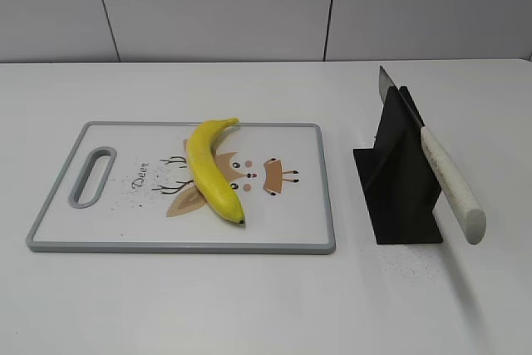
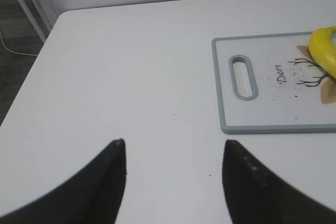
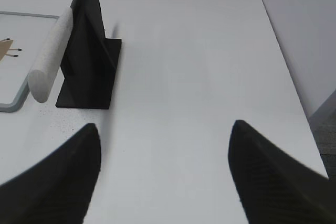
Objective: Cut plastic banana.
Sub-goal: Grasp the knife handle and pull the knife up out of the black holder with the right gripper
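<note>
There is one plastic banana, one cutting board, one knife and one black knife stand. All of them sit on one white table.

The plastic banana is yellow and curved. It lies on top of the cutting board, near the middle of the board. Its stem end points toward the far edge of the table. Its small dark tip points toward the near edge. It is in one piece.

The cutting board is white with a gray rim. It lies flat on the left half of the table. It has one long handle hole at its left end. A deer drawing and the word "Deer" are printed on it, and the banana covers part of the drawing.

The knife stand is on the right half of the table, just beside the board but not touching it. It holds one knife. The knife leans in the stand with its gray blade up toward the far edge and its white handle sticking out toward the near edge.

There are two grippers. The left gripper is over the bare table near the left edge, with its two dark fingers spread apart and nothing between them. The right gripper is over the bare table near the right edge. Its two fingers are also spread wide and hold nothing.
</note>
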`<control>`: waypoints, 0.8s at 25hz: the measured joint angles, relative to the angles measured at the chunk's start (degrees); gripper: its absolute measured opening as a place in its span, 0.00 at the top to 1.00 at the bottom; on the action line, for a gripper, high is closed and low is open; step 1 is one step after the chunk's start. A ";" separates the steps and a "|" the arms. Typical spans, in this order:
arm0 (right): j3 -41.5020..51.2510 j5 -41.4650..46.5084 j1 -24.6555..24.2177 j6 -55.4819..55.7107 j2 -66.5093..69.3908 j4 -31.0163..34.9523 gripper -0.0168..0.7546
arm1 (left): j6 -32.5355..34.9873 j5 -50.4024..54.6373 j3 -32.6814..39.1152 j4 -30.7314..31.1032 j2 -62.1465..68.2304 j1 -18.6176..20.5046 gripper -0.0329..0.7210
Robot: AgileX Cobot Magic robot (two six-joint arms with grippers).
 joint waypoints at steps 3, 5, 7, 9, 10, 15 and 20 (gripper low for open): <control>0.00 0.00 0.00 0.00 0.00 0.05 0.21 | 0.00 0.00 0.00 0.00 0.00 0.00 0.22; 0.00 0.00 0.00 -0.06 0.00 0.11 0.21 | 0.00 0.00 0.00 0.00 0.00 0.00 0.22; 0.00 0.00 0.00 -0.06 0.00 0.11 0.21 | 0.00 0.00 0.00 0.00 0.00 0.00 0.22; 0.00 0.00 0.00 -0.06 0.00 0.11 0.21 | 0.00 0.00 0.00 0.00 0.00 0.00 0.22; 0.00 0.00 0.00 -0.06 0.00 0.11 0.21 | 0.00 0.00 0.00 0.00 0.00 0.00 0.22; 0.00 0.00 0.00 0.01 0.00 0.05 0.21 | 0.00 0.00 0.00 0.00 0.00 0.00 0.22; 0.00 0.00 0.00 0.01 -0.02 2.53 0.21 | 0.00 0.00 0.00 0.00 0.00 0.00 0.22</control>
